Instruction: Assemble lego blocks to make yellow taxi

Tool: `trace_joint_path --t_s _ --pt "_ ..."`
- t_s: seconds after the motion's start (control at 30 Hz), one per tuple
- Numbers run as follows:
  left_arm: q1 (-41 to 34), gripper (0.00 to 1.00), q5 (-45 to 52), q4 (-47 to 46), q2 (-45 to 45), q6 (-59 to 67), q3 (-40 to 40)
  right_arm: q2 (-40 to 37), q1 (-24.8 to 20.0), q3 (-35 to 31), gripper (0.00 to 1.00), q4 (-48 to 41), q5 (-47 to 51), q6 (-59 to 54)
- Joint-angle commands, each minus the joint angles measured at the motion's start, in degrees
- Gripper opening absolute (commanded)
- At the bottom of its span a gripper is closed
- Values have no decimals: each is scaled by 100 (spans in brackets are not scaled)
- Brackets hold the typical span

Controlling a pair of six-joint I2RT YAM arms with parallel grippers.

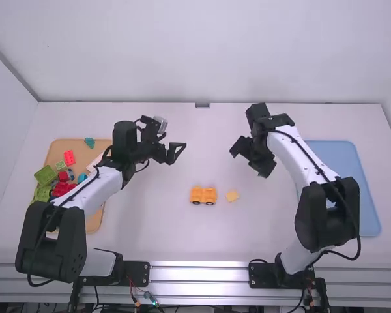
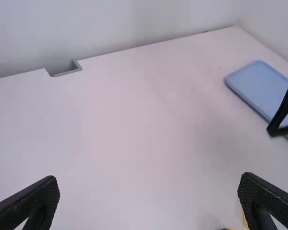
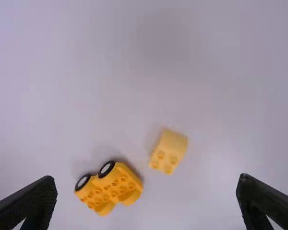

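Observation:
An orange-yellow wheeled base (image 1: 203,195) stands near the middle of the table, a small pale yellow block (image 1: 232,195) just right of it, apart. My left gripper (image 1: 177,153) is open above the table, beyond and left of the base. My right gripper (image 1: 247,159) hangs open over the table, beyond the pale block. In the right wrist view the studded wheeled base (image 3: 110,189) and the pale block (image 3: 169,152) lie between the wide-apart fingers of the right gripper (image 3: 147,187). The left gripper (image 2: 149,184) has nothing between its fingers.
An orange tray (image 1: 94,223) with several coloured blocks lies at the left, partly under the left arm. A blue tray (image 1: 371,205) lies at the right, beside the right arm.

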Motion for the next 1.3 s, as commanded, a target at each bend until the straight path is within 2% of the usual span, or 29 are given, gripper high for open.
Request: trace_joint_path --t_s 0.0,0.1,0.13,0.2,0.3,0.33,0.37,0.43,0.6,0.7,0.87,1.03,1.1,1.27 --pt "31 99 -236 -2 26 223 94 -11 -125 234 99 122 1056 -3014" --pt "33 99 -883 -2 26 223 94 -11 -284 240 99 258 2140 -4937" --pt "31 99 -949 -4 26 223 94 -11 -310 240 99 249 2194 -5112" --pt "31 99 -1123 -216 26 210 94 -11 -452 240 99 382 1952 -6181" --pt "33 99 -789 -439 26 866 94 -11 -514 236 99 525 66 -7965" --pt "33 99 -396 -531 26 1360 94 -11 -538 236 99 444 -894 -8909" --pt "31 99 -190 -575 26 1598 94 -11 -557 234 99 363 -1322 -9396" --pt "31 99 758 -811 26 2612 94 -11 -730 225 99 -92 -2787 -11300" --pt "7 99 2144 -1530 37 4489 94 -11 -1167 61 99 -568 -4385 -13282" --pt "-31 99 2988 -2354 186 6210 94 -9 -1541 -404 99 -516 -5117 -13873" --pt "-114 99 3567 -2592 560 6920 94 -9 -1733 -787 99 -507 -5372 -14021" --pt "-271 99 3624 -2133 1305 6894 94 -9 -1707 -1252 99 -472 -5115 -14793" --pt "-304 99 3748 -1989 1513 6894 94 -9 -1624 -1515 99 -210 -4964 -14900" --pt "-326 99 3825 -1733 1915 6891 94 -4 -1342 -2468 99 1530 -4903 -13960"
